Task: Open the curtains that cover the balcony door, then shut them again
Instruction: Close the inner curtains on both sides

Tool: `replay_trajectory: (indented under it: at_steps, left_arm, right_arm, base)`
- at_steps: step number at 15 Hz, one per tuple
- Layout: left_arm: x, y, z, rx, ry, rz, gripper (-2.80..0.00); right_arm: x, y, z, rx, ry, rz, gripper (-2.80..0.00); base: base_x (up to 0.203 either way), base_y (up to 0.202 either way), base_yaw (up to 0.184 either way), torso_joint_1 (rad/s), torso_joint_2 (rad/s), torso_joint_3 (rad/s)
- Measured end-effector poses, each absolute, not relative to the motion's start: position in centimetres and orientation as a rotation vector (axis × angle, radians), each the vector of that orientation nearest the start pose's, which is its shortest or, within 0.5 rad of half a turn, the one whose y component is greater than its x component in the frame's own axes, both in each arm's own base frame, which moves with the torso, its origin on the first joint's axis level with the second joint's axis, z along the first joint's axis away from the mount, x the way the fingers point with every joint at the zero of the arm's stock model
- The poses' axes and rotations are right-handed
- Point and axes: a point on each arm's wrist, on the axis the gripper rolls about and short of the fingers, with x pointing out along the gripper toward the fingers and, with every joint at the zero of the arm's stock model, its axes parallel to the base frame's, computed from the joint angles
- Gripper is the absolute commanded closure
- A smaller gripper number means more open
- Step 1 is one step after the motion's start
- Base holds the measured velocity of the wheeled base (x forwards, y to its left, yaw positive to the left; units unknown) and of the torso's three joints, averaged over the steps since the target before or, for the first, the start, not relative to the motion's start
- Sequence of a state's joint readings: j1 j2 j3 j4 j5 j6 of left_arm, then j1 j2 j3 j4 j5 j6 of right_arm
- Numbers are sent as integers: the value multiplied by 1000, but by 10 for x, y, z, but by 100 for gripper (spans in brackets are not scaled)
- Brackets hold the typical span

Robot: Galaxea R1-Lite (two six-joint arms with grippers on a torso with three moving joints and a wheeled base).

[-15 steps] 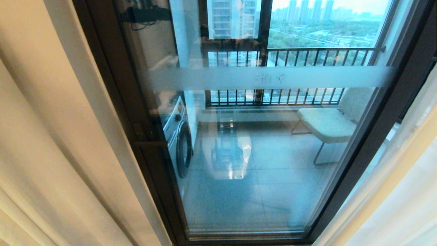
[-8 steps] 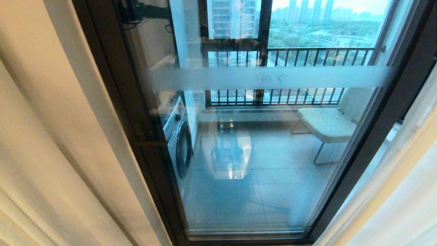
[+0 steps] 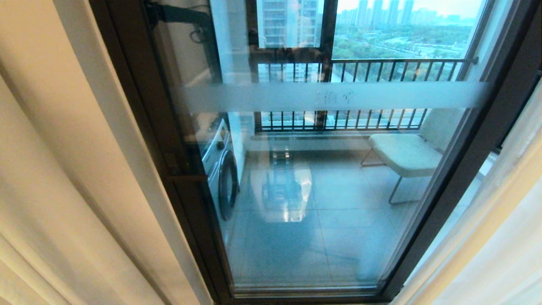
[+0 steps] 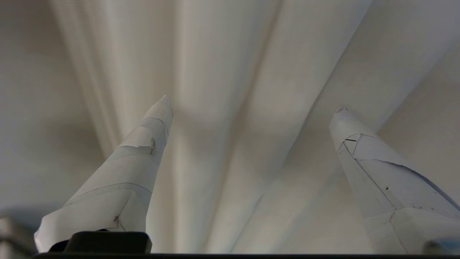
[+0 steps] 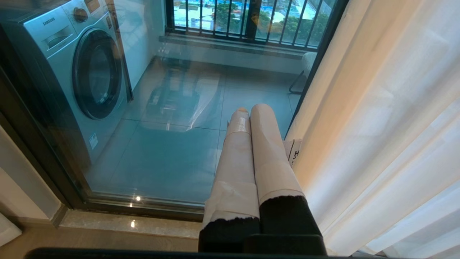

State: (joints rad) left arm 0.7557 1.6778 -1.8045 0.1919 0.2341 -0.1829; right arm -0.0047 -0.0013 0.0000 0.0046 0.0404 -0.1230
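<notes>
Curtains: the curtains [image 3: 63, 169] were drawn apart in the head view, one cream fold hanging along the left edge of the glass and another, paler and partly see-through, along the right [image 3: 499, 237].
Balcony door: the balcony door [image 3: 322, 190] stood uncovered between them, its dark frame [image 3: 139, 106] running down both sides and along the sill, with a frosted band [image 3: 334, 96] crossing the glass.
Left gripper: the left gripper [image 4: 251, 104] pointed at cream pleats of the curtains [image 4: 222, 64] in the left wrist view, its two taped white fingers [image 4: 143, 144] spread wide with nothing between them; whether the tips touched the cloth could not be told.
Right gripper: the right gripper [image 5: 250, 109] hung low before the door, its taped fingers [image 5: 266, 151] pressed together and empty, just beside the right-hand curtain [image 5: 388, 118].
Beyond the glass: a washing machine [image 5: 82, 68] stood at the left side of the balcony floor, a pale chair [image 3: 406, 152] at the right, and a black railing [image 3: 381, 67] ran along the far edge with towers and trees past it.
Reflection: a faint mirrored shape [image 3: 283, 190] showed in the middle of the pane.
</notes>
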Motion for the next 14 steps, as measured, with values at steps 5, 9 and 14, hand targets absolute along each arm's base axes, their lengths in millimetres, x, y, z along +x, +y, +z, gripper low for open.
replay_trajectory:
  at_steps: [5,9,14]
  left_arm:
    - [239,231,384,-206,-37,935,-280]
    - [252,242,379,-220,-38,901,-280]
    - [260,249,371,-229,-16,870,0]
  right_arm:
    - [-23,1,75,-123,1,36,0]
    - [-23,1,75,-123,1,36,0]
    - [-23,1,75,-123,1,36,0]
  base:
    - [0,0,0,0,0,0]
    - [0,0,0,0,0,0]
    - [0,0,0,0,0,0]
